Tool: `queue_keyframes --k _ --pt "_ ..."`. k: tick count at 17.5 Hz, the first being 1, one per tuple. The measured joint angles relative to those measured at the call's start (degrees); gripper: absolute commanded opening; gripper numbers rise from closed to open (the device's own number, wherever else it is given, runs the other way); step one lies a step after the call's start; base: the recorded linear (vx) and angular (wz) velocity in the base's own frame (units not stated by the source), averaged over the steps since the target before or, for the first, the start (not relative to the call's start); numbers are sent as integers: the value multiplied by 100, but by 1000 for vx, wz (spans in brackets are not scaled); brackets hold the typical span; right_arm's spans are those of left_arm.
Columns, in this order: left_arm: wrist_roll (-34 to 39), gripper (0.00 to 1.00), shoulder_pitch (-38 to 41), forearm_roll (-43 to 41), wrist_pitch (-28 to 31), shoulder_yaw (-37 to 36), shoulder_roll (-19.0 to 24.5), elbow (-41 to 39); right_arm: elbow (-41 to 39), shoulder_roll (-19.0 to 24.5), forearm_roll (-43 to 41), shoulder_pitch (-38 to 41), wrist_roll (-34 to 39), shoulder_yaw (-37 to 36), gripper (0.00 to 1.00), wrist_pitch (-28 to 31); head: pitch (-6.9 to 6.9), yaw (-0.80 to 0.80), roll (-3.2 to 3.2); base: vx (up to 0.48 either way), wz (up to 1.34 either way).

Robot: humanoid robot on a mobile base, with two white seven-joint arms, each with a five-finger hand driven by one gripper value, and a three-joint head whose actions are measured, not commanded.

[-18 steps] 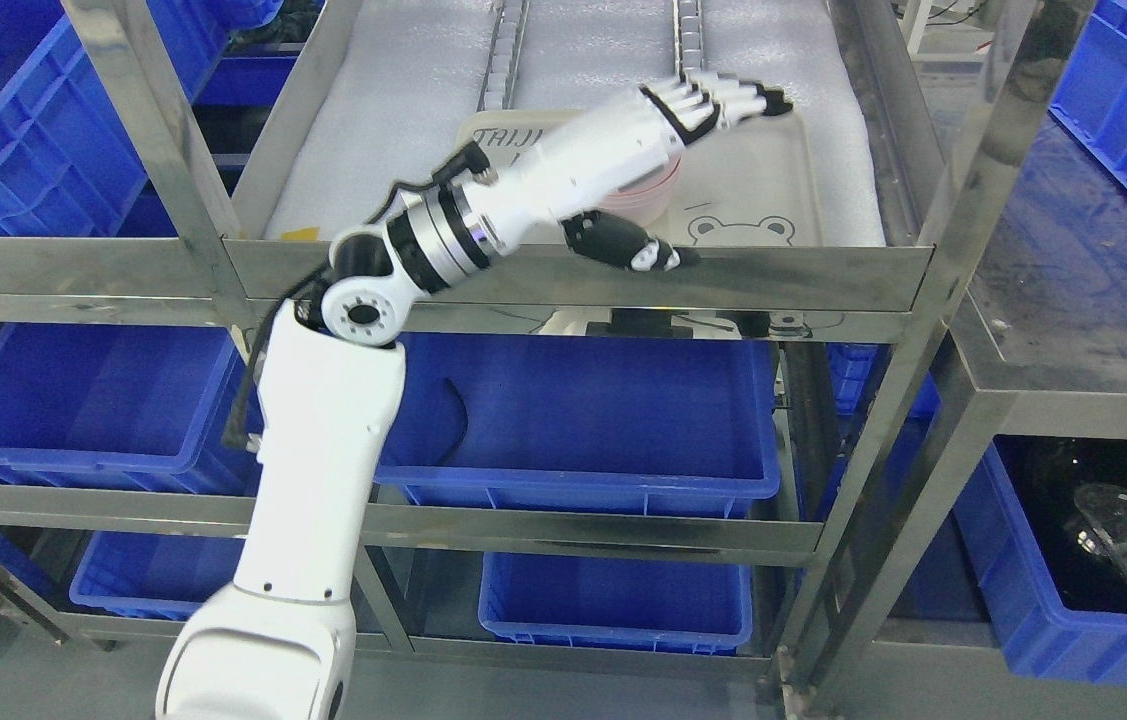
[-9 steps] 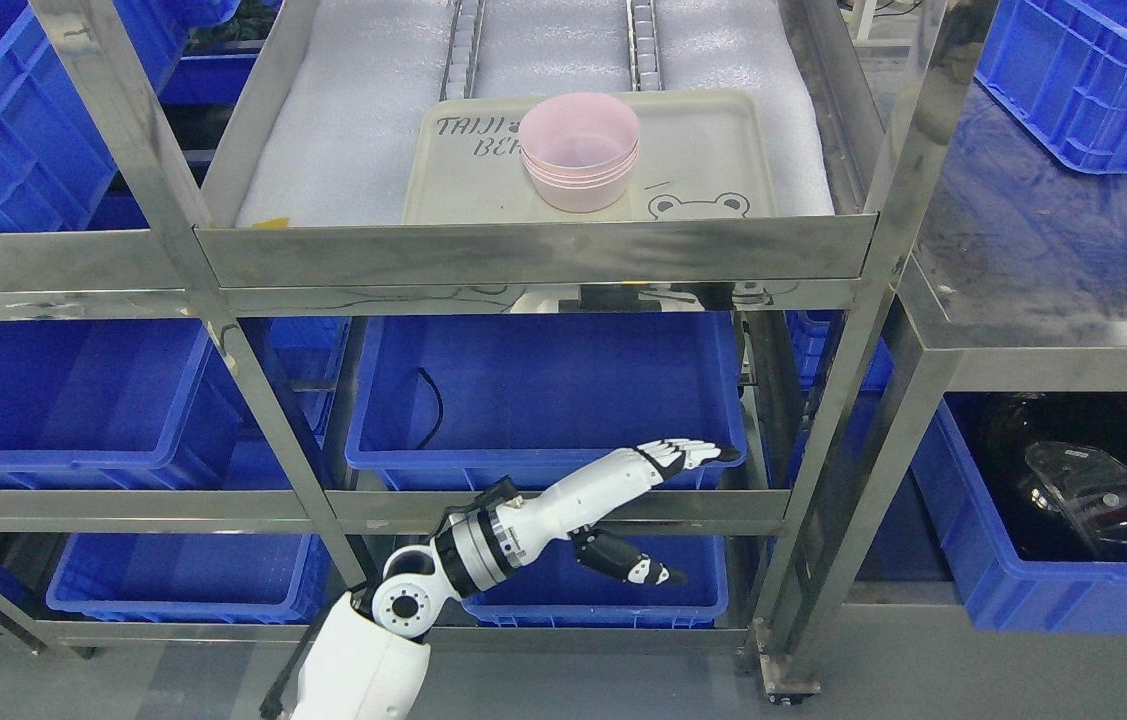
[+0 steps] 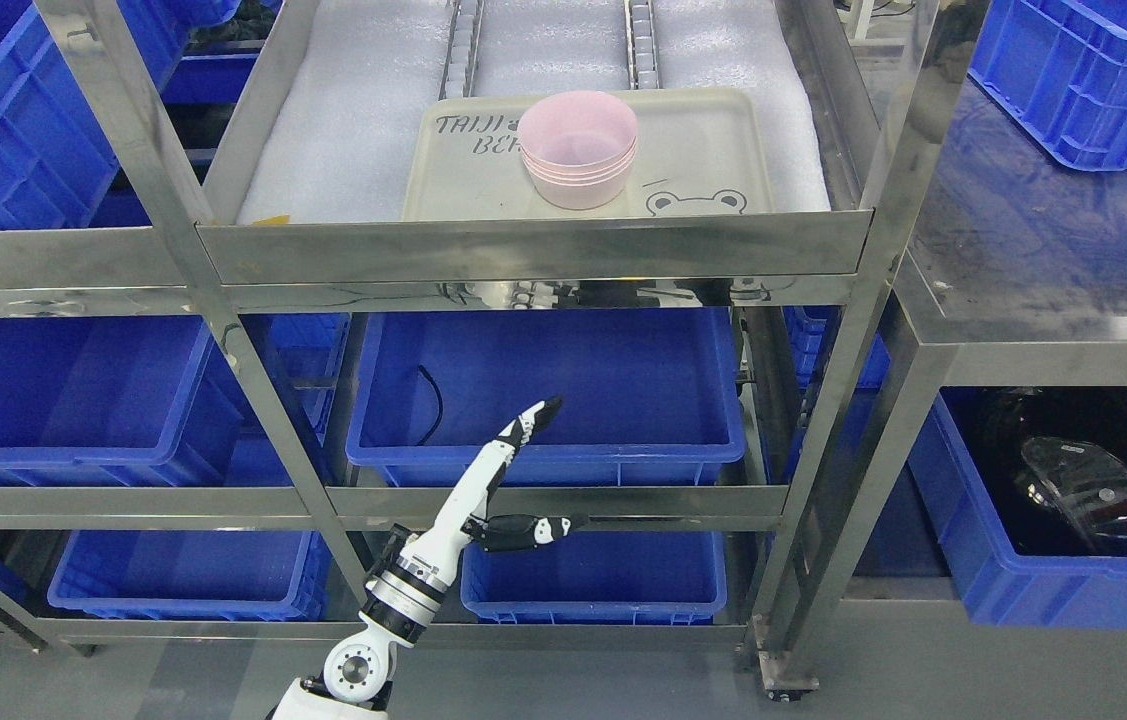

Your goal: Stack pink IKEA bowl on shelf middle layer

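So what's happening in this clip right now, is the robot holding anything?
No, nothing is held. The left hand is low in front of the shelf, fingers extended and empty, level with a blue bin on the layer below. The stack of pink bowls sits nested on the beige tray on the steel shelf, with nothing touching it. The stacking looks already done. The right arm is not in view.
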Motion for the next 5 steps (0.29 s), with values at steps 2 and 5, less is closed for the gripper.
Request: queue_keyframes --k 2,5 --pt "409 100 -55 190 631 92 0 -37 0 0 0 0 0 0 100 0 0 0 0 0 0" --pt "868 100 -152 471 1423 230 0 -234 0 0 0 0 0 0 100 0 0 0 0 0 0"
